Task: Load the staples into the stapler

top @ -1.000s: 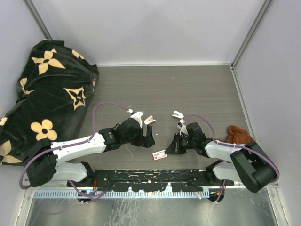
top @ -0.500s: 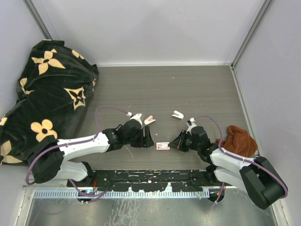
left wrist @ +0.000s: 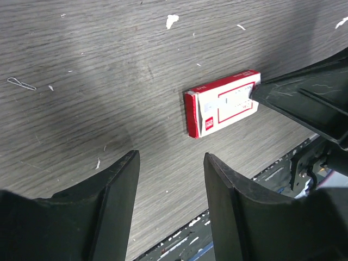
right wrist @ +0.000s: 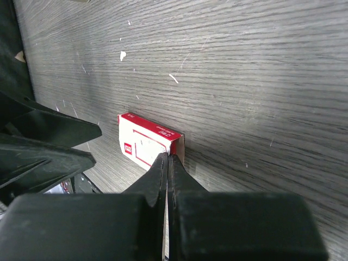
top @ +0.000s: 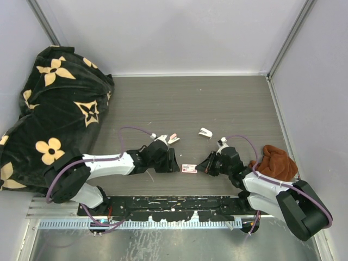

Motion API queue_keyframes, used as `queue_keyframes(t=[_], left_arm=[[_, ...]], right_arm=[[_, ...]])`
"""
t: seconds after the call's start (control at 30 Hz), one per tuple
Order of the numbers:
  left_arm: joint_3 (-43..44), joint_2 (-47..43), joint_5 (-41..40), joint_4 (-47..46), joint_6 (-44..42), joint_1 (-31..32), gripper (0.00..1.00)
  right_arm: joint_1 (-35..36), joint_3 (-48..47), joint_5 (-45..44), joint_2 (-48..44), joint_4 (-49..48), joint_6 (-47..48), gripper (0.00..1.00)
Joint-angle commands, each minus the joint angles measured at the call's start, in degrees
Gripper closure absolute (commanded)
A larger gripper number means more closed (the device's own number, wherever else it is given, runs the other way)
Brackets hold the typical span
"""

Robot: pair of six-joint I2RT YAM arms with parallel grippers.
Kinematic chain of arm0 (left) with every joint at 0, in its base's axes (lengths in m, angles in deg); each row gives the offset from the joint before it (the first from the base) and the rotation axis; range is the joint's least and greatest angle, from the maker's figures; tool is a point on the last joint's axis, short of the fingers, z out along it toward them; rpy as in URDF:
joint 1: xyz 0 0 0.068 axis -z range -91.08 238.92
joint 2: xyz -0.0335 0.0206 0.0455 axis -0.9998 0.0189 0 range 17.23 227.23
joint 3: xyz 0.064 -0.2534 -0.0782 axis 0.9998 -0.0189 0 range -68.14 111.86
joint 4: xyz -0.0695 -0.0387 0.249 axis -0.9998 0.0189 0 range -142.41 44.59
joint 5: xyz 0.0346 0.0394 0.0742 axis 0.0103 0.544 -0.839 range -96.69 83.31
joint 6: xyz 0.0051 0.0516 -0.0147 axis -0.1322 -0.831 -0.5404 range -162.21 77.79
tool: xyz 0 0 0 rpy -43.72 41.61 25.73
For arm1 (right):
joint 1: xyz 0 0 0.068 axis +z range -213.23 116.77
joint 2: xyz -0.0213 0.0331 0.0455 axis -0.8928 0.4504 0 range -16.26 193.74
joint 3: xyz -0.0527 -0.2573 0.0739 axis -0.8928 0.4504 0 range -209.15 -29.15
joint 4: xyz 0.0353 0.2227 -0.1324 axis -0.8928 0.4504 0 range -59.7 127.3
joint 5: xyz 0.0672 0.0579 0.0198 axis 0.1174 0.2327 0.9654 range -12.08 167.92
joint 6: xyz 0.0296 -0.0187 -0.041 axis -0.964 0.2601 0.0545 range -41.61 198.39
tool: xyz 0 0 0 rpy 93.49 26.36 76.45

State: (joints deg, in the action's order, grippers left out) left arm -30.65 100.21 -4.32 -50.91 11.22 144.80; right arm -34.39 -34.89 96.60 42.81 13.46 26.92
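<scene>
Merely flat, rectangular staples box (left wrist: 220, 106)

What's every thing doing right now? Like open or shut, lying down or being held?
staple box: flat on the table, label up, not lifted
left gripper: open, empty, beside the box
right gripper: shut, tips touching the box's end
white staplers: lying on the table, not held; open or closed, too small to tell
brown cloth: bunched up by the right arm
flowered blanket: heaped at the table's left
</scene>
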Motion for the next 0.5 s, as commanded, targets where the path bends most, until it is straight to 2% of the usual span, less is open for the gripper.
queue_keyframes(t=[0.0,0.47], left_arm=[[1.16,2.30,1.15,-5.35,0.79,-0.17,0.49],[2.07,6.37,-0.17,-6.77,-0.06,-0.20,0.52]], right_arm=[[0.30,0.00,-0.93,0.81,-2.84,-0.21,0.99],[0.27,0.20,-0.94,0.61,-2.67,0.05,0.99]])
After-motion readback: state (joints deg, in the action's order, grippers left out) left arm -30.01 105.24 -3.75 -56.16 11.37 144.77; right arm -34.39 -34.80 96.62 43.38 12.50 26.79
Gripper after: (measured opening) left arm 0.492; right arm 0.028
